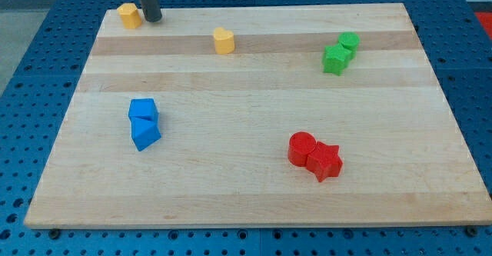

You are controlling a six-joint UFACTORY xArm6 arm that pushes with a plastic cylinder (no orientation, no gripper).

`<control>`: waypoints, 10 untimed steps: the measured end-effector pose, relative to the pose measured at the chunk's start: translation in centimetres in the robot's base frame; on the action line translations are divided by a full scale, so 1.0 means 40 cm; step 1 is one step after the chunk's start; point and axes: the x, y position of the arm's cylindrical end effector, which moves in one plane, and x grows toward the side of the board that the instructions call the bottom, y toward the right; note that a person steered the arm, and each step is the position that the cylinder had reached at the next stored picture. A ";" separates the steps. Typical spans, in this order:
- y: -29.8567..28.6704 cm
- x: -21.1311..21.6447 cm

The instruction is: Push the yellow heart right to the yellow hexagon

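A yellow block that looks like a hexagon point(129, 14) lies near the board's top left corner. My tip point(151, 19) stands just to its right, close to it or touching it; I cannot tell which. A second yellow block, which looks like a heart point(223, 40), lies further to the view's right and a little lower, well apart from my tip. The dark rod rises out of the view's top.
Two green blocks point(340, 52) touch each other at the upper right. Two blue blocks point(144, 123) touch at the left middle. A red cylinder point(301, 148) and a red star point(326, 162) touch at the lower right. The wooden board point(246, 202) sits on a blue perforated table.
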 end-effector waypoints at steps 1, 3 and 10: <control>0.011 0.039; 0.414 -0.003; 0.375 0.226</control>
